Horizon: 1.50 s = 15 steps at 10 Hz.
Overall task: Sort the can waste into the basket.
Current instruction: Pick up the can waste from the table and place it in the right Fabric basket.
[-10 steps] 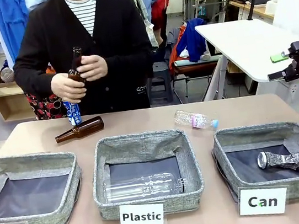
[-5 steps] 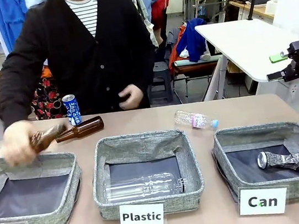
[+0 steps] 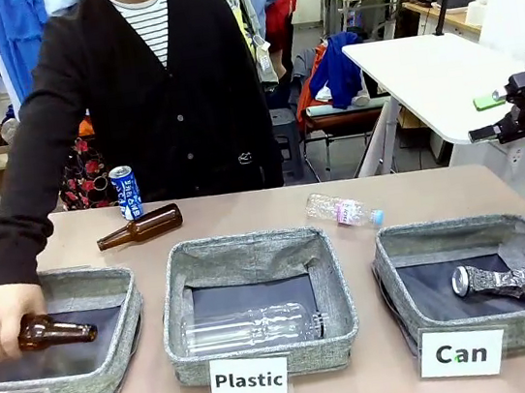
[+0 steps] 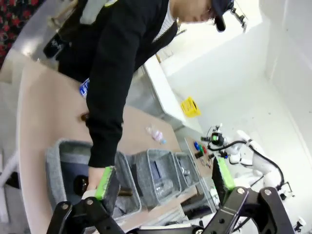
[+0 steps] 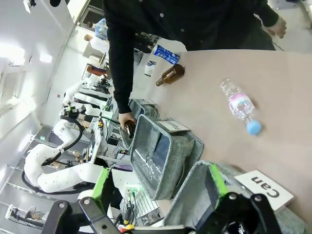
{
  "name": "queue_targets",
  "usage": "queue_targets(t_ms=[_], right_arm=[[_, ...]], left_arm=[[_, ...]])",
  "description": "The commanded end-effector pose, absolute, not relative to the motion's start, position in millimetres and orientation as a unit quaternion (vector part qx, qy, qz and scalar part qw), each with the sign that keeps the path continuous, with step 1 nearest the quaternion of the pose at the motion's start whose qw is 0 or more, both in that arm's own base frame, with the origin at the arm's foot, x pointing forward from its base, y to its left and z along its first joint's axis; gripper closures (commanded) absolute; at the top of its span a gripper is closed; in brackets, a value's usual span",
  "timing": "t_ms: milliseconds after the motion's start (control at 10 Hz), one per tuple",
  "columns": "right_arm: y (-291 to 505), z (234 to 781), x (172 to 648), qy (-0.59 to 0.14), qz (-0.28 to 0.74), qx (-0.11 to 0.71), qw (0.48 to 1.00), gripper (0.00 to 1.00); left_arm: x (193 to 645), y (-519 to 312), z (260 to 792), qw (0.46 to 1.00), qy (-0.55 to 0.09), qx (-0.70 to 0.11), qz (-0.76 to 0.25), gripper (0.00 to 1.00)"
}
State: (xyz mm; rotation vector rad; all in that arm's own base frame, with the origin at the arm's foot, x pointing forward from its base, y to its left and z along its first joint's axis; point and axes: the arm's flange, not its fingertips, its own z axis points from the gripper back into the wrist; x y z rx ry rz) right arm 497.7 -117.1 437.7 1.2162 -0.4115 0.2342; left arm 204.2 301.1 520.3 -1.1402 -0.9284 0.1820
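L gripper point(image 4: 163, 175), R gripper point(image 5: 158, 183): jaws apart, empty. Blue can point(image 3: 126, 192) stands far back; grab its middle, drop in Can basket point(image 3: 462, 227).

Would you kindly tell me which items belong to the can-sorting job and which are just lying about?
Job: blue can, silver can, Can basket.
Other: table brown bottle, held brown bottle, table plastic bottle, binned plastic bottle, Bottle bin, Plastic bin.
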Motion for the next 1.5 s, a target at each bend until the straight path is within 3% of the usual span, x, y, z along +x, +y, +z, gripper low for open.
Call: queue_targets(t_ms=[0,300,600,800,1100,1400], right_arm=[[-117.6,441.2,497.8,-0.193,0.116,0.567,0.792,0.00],[-117.6,441.2,497.8,-0.193,0.116,0.567,0.792,0.00],[-117.6,441.2,497.8,-0.193,0.116,0.567,0.792,0.00],[-117.6,441.2,497.8,-0.193,0.116,0.567,0.792,0.00],[-117.6,441.2,497.8,-0.193,0.116,0.567,0.792,0.00],[-117.6,441.2,497.8,-0.193,0.116,0.567,0.792,0.00]], left_arm=[[190.1,322.2,528.0,0.721,-0.458,-0.509,0.101,0.00],[138.7,353.6,513.7,0.656,-0.523,-0.526,0.142,0.00],[136.4,348.7,509.3,0.654,-0.537,-0.514,0.140,0.00],[161.4,326.9,517.8,0.685,-0.511,-0.506,0.114,0.00],[244.4,260.1,529.6,0.761,-0.459,-0.455,0.062,0.00],[312.8,172.1,513.2,0.756,-0.452,-0.453,-0.137,0.00]])
